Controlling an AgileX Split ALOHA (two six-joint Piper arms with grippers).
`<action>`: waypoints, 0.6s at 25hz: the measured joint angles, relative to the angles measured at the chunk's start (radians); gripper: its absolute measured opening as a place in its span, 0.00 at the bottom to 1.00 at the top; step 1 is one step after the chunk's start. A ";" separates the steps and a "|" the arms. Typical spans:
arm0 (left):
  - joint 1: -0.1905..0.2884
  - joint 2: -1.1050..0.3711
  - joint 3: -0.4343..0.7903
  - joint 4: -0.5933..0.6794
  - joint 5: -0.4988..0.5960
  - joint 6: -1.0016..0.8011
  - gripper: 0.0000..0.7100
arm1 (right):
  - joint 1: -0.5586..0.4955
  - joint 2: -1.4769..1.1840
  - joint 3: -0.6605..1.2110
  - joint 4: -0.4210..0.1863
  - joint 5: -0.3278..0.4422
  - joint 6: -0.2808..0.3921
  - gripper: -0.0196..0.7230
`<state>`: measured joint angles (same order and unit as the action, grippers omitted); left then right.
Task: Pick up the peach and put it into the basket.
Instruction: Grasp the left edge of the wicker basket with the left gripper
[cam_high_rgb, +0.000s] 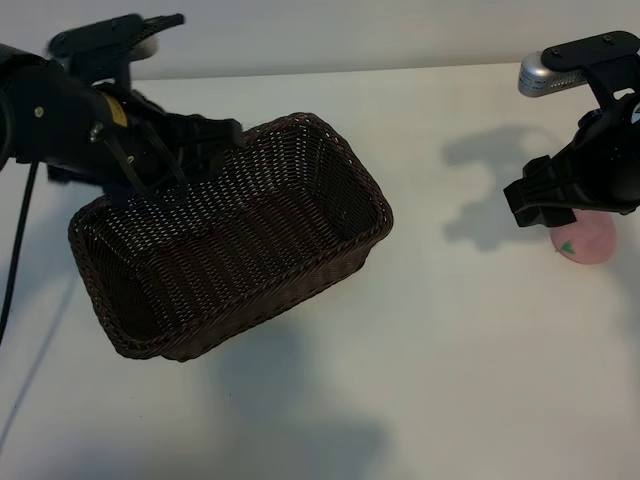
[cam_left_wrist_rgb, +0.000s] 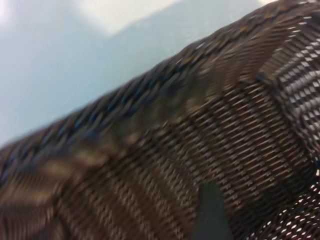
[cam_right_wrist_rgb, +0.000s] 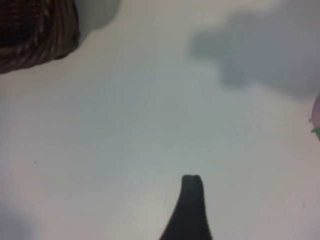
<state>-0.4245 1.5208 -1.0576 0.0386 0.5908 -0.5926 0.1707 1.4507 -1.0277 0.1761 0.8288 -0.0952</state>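
Note:
The dark-brown woven basket (cam_high_rgb: 240, 240) rests on the white table, a shadow falling well in front of it. My left gripper (cam_high_rgb: 175, 150) is at the basket's far left rim but not holding it. In the left wrist view the wicker wall (cam_left_wrist_rgb: 165, 150) fills the lower right of the frame, with one finger (cam_left_wrist_rgb: 212, 212) against it. The pale-pink peach (cam_high_rgb: 586, 240) lies on the table at the far right. My right gripper (cam_high_rgb: 542, 200) hovers just over its left side, open and holding nothing. Its wrist view shows one finger (cam_right_wrist_rgb: 192, 200), with a sliver of the peach (cam_right_wrist_rgb: 316, 120) at the frame's edge.
The bare white tabletop (cam_high_rgb: 450, 350) stretches between the basket and the peach. The right wrist view also catches a corner of the basket (cam_right_wrist_rgb: 35, 35). A black cable (cam_high_rgb: 15, 260) hangs down at the left edge.

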 joint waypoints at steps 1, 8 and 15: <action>0.002 0.000 0.000 0.033 0.030 -0.069 0.75 | 0.000 0.000 0.000 0.000 0.000 0.000 0.83; 0.003 -0.013 0.000 0.310 0.301 -0.372 0.75 | 0.000 0.000 0.000 0.000 0.000 0.000 0.83; 0.003 -0.046 0.086 0.342 0.303 -0.464 0.75 | 0.000 0.000 0.000 0.000 0.001 0.000 0.83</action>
<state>-0.4212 1.4747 -0.9716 0.3802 0.8934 -1.0562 0.1707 1.4507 -1.0277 0.1761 0.8298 -0.0952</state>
